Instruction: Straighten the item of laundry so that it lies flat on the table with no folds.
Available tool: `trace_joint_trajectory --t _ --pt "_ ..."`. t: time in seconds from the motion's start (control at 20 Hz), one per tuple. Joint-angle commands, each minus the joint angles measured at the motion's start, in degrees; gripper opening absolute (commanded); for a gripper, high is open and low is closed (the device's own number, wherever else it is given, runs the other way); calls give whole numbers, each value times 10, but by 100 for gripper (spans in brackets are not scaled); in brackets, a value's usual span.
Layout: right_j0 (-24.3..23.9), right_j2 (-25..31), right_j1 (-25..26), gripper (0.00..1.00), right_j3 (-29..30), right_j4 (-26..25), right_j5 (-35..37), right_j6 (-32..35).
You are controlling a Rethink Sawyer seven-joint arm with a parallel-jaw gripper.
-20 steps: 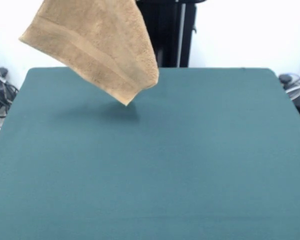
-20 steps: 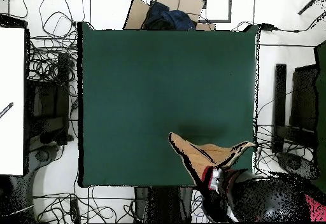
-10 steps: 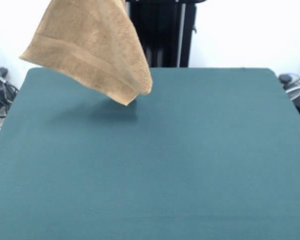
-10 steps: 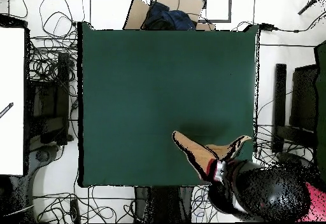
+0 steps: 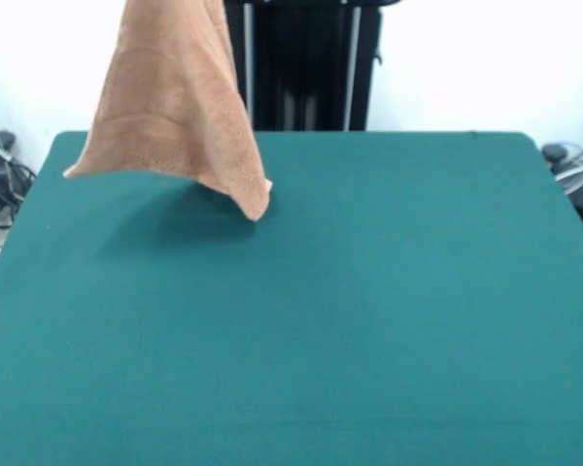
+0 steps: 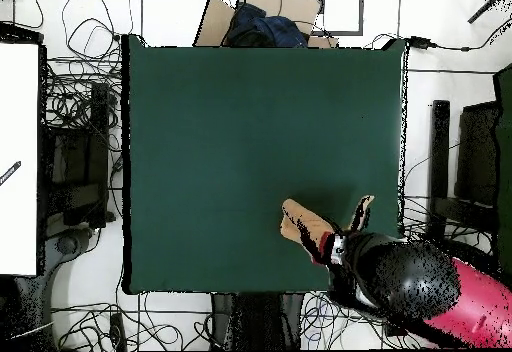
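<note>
Towel (image 5: 175, 116) hangs above table (image 5: 369, 311); no writing legible.

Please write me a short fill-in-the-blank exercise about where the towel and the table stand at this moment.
1. The towel hangs in the ____ rather than lying flat.
2. The table has a dark ____ surface.
3. In the front view the towel's lowest corner hangs over the table's ____ half.
4. The towel's colour is tan-____.

Missing words: air; green; left; orange
</note>
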Motion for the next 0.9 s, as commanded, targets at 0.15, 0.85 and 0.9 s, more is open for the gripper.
trace_joint_trajectory --t 0.15,0.85,0.9 --pt "31 61 52 0 5 -3 -47 -46" --pt "85 66 75 0 -24 -8 -47 2" --pt "87 65 79 0 -25 -10 -51 4"
